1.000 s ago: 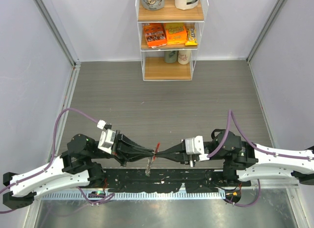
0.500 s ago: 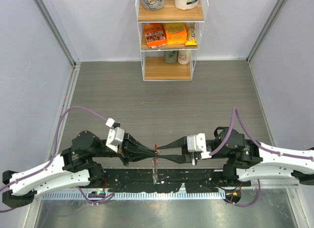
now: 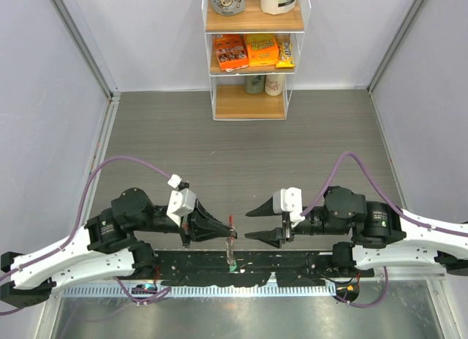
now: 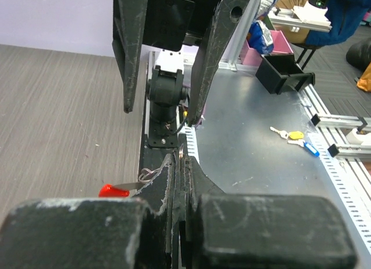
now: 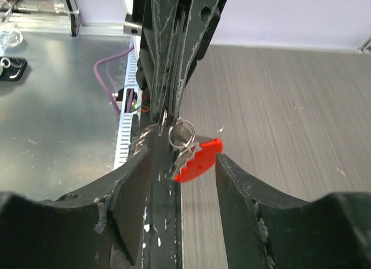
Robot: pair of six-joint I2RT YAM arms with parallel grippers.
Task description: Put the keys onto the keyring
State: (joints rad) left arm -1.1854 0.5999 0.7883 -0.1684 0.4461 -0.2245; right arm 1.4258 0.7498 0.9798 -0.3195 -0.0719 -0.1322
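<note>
Left gripper (image 3: 228, 225) is clamped on the keyring (image 5: 185, 145) at 6 o'clock on the table (image 3: 241, 149), red fob (image 5: 198, 159) dangling. Right gripper (image 3: 248, 224) sits at its 3 o'clock, jaws spread, holding nothing. Thin ring, single pinch point — a nudge could twist it loose.

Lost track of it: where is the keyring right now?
Low centre of the top view: the keyring hangs from the tip of the shut left gripper, just left of the open right gripper.

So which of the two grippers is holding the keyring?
The left gripper: it is shut on the keyring; the right gripper is open and holds nothing.
</note>
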